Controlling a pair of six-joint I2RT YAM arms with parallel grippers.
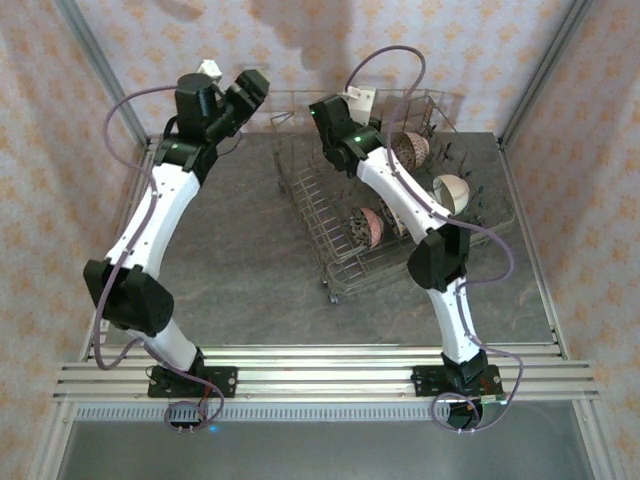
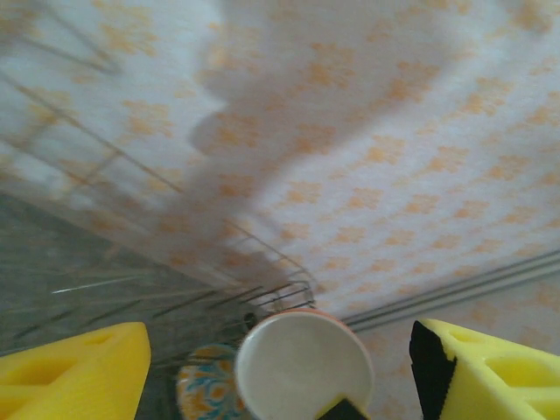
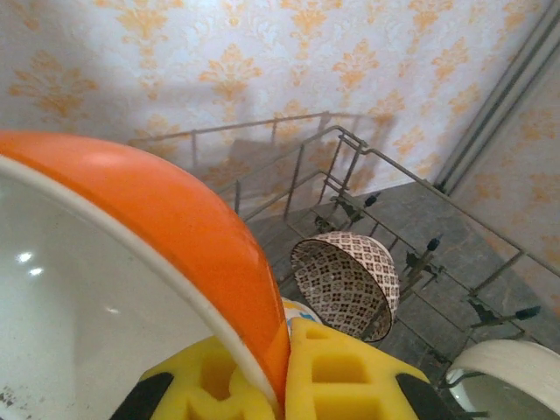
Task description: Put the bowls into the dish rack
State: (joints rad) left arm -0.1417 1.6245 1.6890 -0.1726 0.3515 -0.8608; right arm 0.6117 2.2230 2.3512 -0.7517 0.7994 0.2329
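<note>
The dish rack (image 1: pixel 305 205) is posing the main risk with its upright tines. The orange bowl (image 3: pixel 175 227) is hanging over the middle of the rack's far side, gripped only by its rim. In so thin a pinch it could be tilting or slipping as it goes down, striking a wire or landing flat instead of standing between tines. The right gripper (image 3: pixel 284 354) is clamping that rim, one finger inside the bowl and one outside, with the bowl rising up and to the left of the fingers. Inside the rack, a brown-patterned bowl (image 3: pixel 346 284) is standing on edge just beyond those fingers, so a careless descent is likely to knock it. The left gripper (image 2: pixel 280 350) is hanging spread and empty outside the rack's left side.
</note>
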